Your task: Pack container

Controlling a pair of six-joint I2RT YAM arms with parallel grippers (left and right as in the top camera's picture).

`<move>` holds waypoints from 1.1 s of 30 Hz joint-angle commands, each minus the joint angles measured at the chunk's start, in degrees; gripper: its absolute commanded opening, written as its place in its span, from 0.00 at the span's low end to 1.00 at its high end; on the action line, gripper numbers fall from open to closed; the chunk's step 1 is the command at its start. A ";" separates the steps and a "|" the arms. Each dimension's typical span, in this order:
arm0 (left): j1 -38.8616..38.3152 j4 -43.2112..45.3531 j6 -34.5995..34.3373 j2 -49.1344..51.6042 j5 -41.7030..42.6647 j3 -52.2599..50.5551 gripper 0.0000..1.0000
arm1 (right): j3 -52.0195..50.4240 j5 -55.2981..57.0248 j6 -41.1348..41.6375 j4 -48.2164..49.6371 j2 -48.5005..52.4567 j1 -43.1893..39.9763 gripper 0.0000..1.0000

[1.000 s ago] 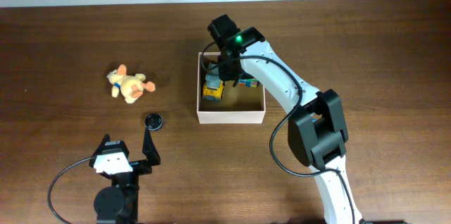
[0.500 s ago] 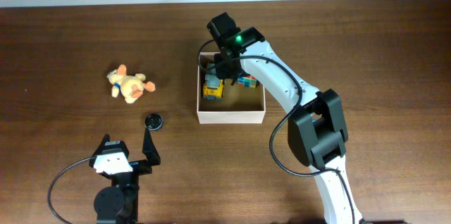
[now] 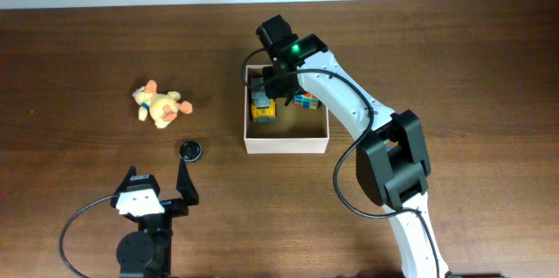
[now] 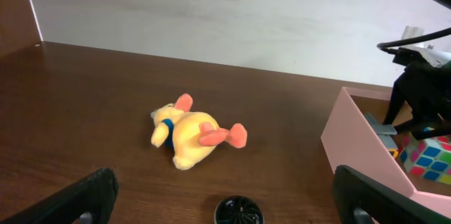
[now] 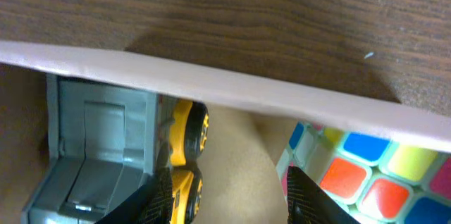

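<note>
R gripper (image 5: pixel 229 197), jaws apart, above truck (image 3: pixel 264 111) in box (image 3: pixel 286 145): best lift straight, clear of wall & cube (image 3: pixel 306 100). L gripper (image 3: pixel 159 184) idle, apart.

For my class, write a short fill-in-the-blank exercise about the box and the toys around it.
1. The cube lies ___ the box.
2. The plush lies on the ___, outside the box.
3. The pincer above the box belongs to the ___ arm.
Missing words: inside; table; right.
</note>
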 commanded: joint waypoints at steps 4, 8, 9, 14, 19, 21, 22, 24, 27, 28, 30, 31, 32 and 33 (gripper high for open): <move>0.20 0.20 0.90 -0.46 -0.83 -0.31 0.99 | -2.05 -0.79 -0.37 -0.31 1.18 0.22 0.47; 0.20 0.20 0.90 -0.46 -0.85 -0.31 0.99 | -3.48 -0.96 -0.39 -0.33 1.18 0.22 0.47; 0.20 0.20 0.90 -0.46 -0.83 -0.31 0.99 | -3.54 -1.25 -0.39 -0.33 1.18 0.22 0.47; 0.20 0.20 0.90 -0.46 -0.83 -0.31 0.99 | -3.54 -3.37 -0.39 0.17 1.18 0.22 0.47; 0.20 0.20 0.90 -0.46 -0.83 -0.31 0.99 | -3.54 -3.19 -0.42 0.17 1.18 0.20 0.47; 0.20 0.20 0.92 -0.46 -0.83 -0.31 0.99 | -3.54 -2.58 -0.44 0.17 1.18 0.13 0.47; 0.20 0.20 0.90 -0.46 -0.83 -0.31 0.99 | -3.54 -2.16 -0.52 0.17 1.18 0.11 0.47; 0.20 0.20 0.90 -0.46 -0.85 -0.31 0.99 | -3.54 -1.57 -0.59 0.17 1.18 0.09 0.47; 0.20 0.20 0.90 -0.46 -0.83 -0.31 0.99 | -3.54 -1.14 -0.59 0.15 1.18 -0.17 0.47; 0.20 0.20 0.92 -0.46 -0.83 -0.31 0.99 | -3.56 -0.94 -0.57 0.15 1.18 -0.26 0.47; 0.20 0.20 0.90 -0.46 -0.83 -0.31 0.99 | -3.56 -0.63 -0.57 0.17 1.18 -0.57 0.47; 0.20 0.20 0.90 -0.46 -0.83 -0.31 0.99 | -3.56 -0.57 -0.57 0.17 1.18 -0.81 0.47; 0.20 0.20 0.90 -0.46 -0.85 -0.31 0.99 | -3.56 -0.52 -0.57 0.17 1.18 -1.01 0.47; 0.20 0.20 0.90 -0.46 -0.83 -0.31 0.99 | -3.56 -0.50 -0.57 0.17 1.18 -1.33 0.47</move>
